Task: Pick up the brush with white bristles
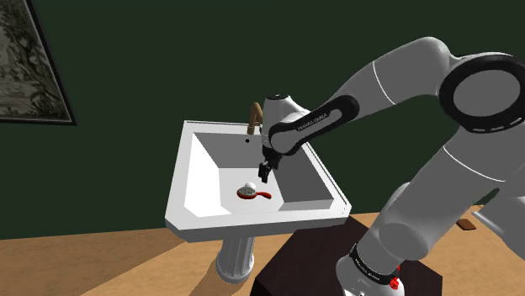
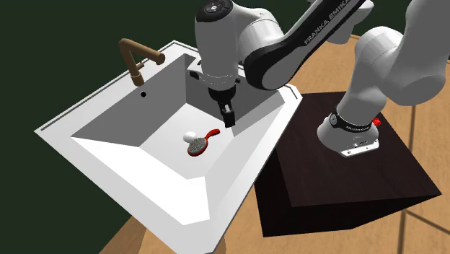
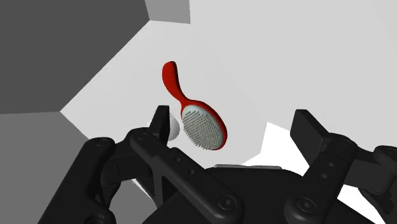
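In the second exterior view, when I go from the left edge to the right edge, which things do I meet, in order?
Brown faucet → red brush → black gripper → dark stand.

Brush (image 3: 200, 124): red back, curved red handle, pale bristle pad.
Pose: flat, bristles up.
Place: floor of the white sink (image 1: 200, 178).

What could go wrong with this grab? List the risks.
1. The brush lies flat on the sink floor, so the open gripper might scrape the floor or slip off.
2. A small white lump sits beside the brush head and could get pinched instead.
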